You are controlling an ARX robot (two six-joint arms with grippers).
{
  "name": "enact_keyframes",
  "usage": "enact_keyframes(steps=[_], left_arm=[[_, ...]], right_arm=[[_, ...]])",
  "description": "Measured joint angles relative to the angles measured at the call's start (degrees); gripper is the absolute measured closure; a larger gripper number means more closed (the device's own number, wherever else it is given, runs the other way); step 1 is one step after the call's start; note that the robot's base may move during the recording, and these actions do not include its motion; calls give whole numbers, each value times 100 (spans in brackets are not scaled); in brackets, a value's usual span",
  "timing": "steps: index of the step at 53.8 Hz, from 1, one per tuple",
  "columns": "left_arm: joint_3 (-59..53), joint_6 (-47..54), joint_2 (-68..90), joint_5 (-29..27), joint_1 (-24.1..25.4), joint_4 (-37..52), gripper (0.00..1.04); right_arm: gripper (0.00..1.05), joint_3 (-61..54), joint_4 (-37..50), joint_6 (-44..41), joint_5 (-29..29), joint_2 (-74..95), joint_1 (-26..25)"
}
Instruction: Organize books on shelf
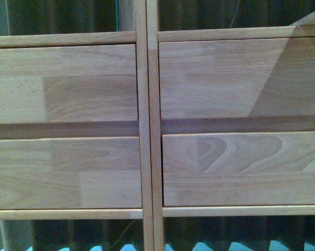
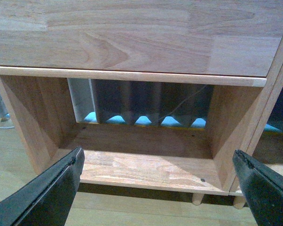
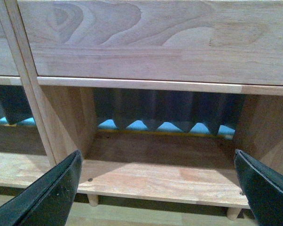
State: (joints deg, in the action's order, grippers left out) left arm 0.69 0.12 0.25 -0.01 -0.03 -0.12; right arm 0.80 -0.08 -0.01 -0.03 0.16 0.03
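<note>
Left gripper (image 2: 156, 153) and right gripper (image 3: 157, 153) gape wide and empty before the bare bottom bays of the shelf (image 1: 147, 125) — books only partly in view, though they are probably light and bendy, best pinched near the spine.

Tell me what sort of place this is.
Probably an indoor furnished room, home or office: a light natural-wood open-backed bookcase with plain drawer fronts, a dark pleated curtain behind it, and pale wood-look flooring underneath.

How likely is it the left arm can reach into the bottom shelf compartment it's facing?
Probably yes. The left gripper has its jaws spread wide right before the compartment, whose front is open, with nothing visible on its floor or across its mouth.
</note>
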Motion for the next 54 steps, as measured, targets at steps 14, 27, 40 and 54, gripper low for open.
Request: enact_keyframes(steps=[14, 27, 40, 54], left_arm=[[0, 0, 0, 0, 0, 0, 7], [0, 2, -2, -2, 0, 0, 7], [0, 0, -2, -2, 0, 0, 7], [0, 0, -2, -2, 0, 0, 7]], right_arm=[[7, 0, -2, 0, -2, 0, 0], [7, 0, -2, 2, 0, 0, 0], [7, 0, -2, 2, 2, 0, 0], [7, 0, -2, 2, 0, 0, 0]])
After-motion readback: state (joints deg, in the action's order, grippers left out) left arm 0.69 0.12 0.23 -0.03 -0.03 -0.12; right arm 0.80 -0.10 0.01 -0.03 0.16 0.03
